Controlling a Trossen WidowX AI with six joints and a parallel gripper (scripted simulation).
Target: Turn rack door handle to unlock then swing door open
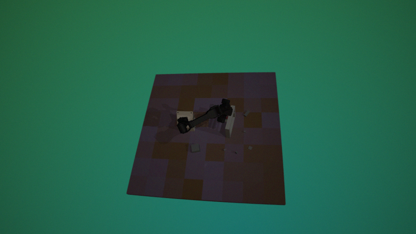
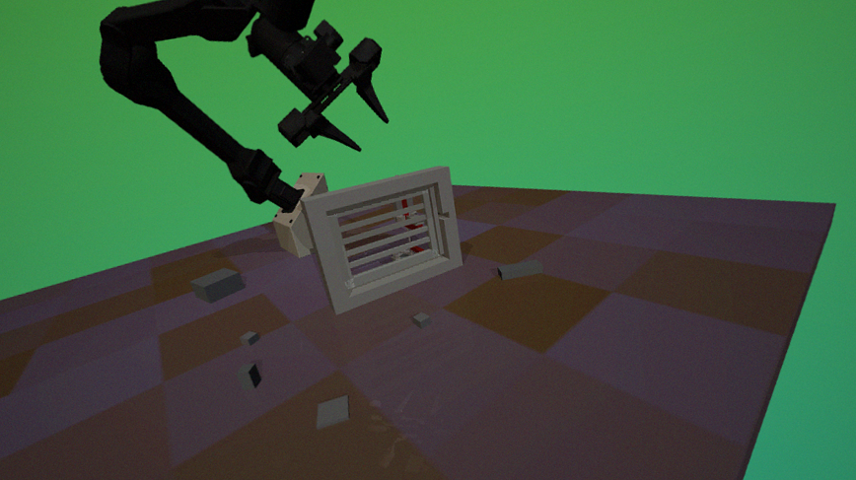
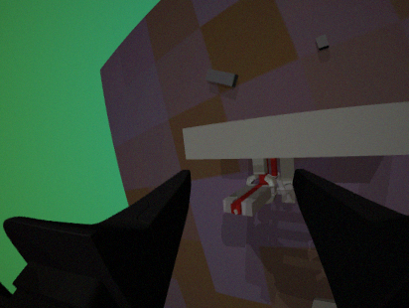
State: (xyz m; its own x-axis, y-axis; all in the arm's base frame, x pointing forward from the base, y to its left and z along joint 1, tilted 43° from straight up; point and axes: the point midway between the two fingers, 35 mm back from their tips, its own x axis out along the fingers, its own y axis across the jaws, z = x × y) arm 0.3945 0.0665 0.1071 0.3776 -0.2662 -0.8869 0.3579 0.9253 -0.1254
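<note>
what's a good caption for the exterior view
Open gripper poised above the pale upright frame, its door barred with slats

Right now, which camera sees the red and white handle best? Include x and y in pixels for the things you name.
The wrist view. It looks down between the open jaws [image 1: 228,114] [image 2: 375,137] at the handle [image 3: 248,195], showing its red stripe. The exterior view shows only bits of red behind the bars [image 2: 383,229]; the top view shows just a speck beside the jaws.
</note>
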